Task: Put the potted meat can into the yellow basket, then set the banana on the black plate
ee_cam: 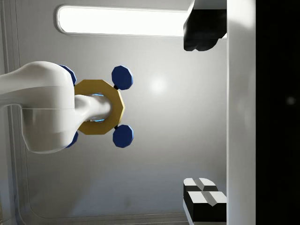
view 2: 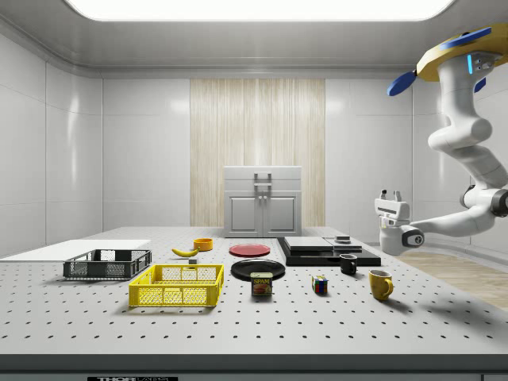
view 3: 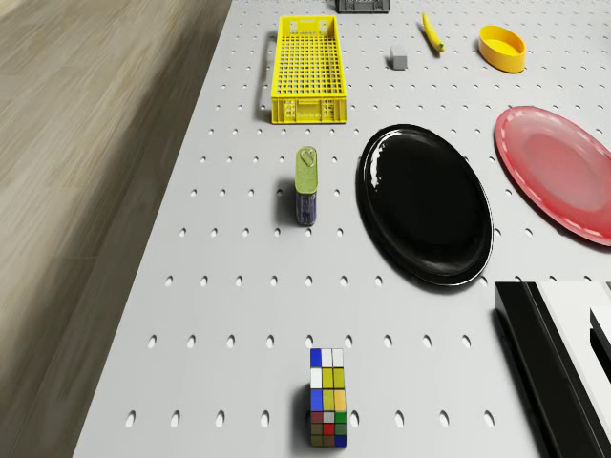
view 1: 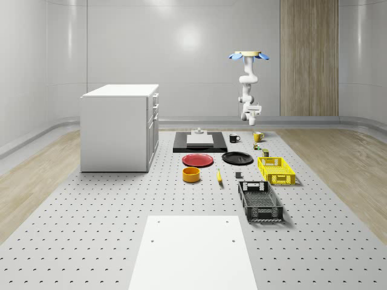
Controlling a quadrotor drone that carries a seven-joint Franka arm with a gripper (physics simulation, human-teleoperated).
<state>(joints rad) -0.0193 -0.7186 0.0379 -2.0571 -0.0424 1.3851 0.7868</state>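
Observation:
The potted meat can (view 3: 306, 186) stands upright on the table between the yellow basket (view 3: 307, 70) and a Rubik's cube; it also appears in the side view (view 2: 262, 284). Past the black plate (view 3: 425, 204) lies the banana (view 3: 433, 31), beside an orange bowl. The drone (view 1: 248, 55) hovers high over the table's far end, above the mugs. My gripper (view 2: 390, 196) hangs well above the table, turned upward, far from the can. In the wrist view the gripper (ee_cam: 204, 115) faces the ceiling and the drone's underside, open with nothing between its fingers.
A red plate (view 1: 198, 160), an orange bowl (view 1: 191, 174) and a black basket (view 1: 260, 201) sit nearer the front. A yellow mug (view 2: 380, 284), a black mug (view 2: 348, 264), a Rubik's cube (view 3: 327, 410) and a black slab (view 1: 199, 141) lie under the drone. A white cabinet (view 1: 120, 127) stands at the whole-scene view's left.

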